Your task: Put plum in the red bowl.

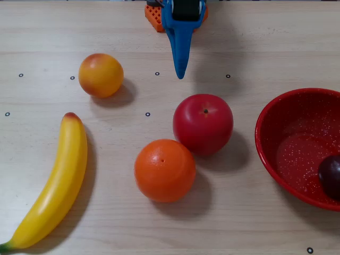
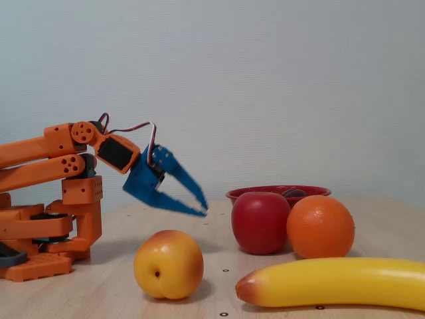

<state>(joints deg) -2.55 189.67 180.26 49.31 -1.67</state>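
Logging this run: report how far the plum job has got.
Done, by the look of it: the plum lies inside the red bowl. In hand: nothing; the gripper is empty, jaws slightly parted, low above the table near the base. Left: nothing visible beyond parking the arm.

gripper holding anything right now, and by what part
Nothing is held. The gripper is empty in the fixed view, fingers slightly parted above the table. The plum already lies inside the red bowl.

A pale wooden table (image 1: 265, 42) (dotted with small ring markers) stands before a plain, evenly lit bluish-white wall (image 2: 279, 80).
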